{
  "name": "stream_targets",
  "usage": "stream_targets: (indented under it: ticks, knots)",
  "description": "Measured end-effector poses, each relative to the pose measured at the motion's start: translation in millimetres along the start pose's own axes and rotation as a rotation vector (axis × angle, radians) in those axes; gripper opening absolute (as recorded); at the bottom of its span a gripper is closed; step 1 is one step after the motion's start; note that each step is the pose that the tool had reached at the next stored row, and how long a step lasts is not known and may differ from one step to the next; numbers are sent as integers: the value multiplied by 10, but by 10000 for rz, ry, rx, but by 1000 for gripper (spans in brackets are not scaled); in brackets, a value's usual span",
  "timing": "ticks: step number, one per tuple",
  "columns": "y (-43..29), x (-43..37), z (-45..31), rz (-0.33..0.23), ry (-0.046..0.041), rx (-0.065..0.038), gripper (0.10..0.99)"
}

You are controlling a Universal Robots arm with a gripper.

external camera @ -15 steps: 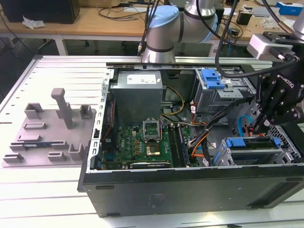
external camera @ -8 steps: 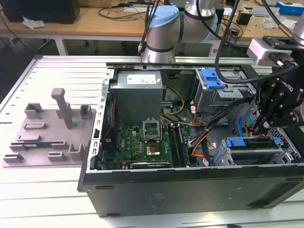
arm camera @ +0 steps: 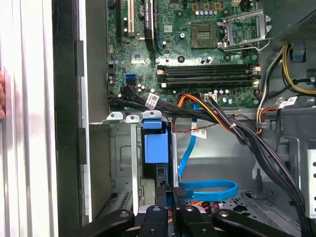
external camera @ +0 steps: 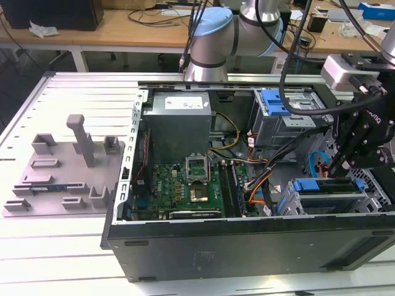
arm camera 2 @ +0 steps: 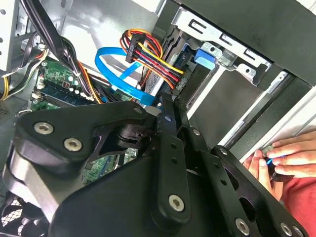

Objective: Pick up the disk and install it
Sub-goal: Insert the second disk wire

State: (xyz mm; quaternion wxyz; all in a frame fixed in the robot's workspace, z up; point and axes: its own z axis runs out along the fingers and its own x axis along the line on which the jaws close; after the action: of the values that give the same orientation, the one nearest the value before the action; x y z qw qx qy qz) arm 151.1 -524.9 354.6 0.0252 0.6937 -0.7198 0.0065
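Disk [arm camera: 153,148] edge-on in cage, end effector [arm camera: 170,192] adjacent.

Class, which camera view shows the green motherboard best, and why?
The first wrist view: the motherboard lies face-on. The exterior view shows it slanted beside cables; the second wrist view shows a corner.

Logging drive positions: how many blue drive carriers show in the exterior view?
2. One blue carrier sits in the far bay; the other lies in the near cage just below the gripper. The gripper may hide more.
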Motion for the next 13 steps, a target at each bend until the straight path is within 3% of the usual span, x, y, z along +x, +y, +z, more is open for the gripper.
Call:
stream_targets:
  ticks: [13]
  knots:
    - [1,14,11,2,3,14,161]
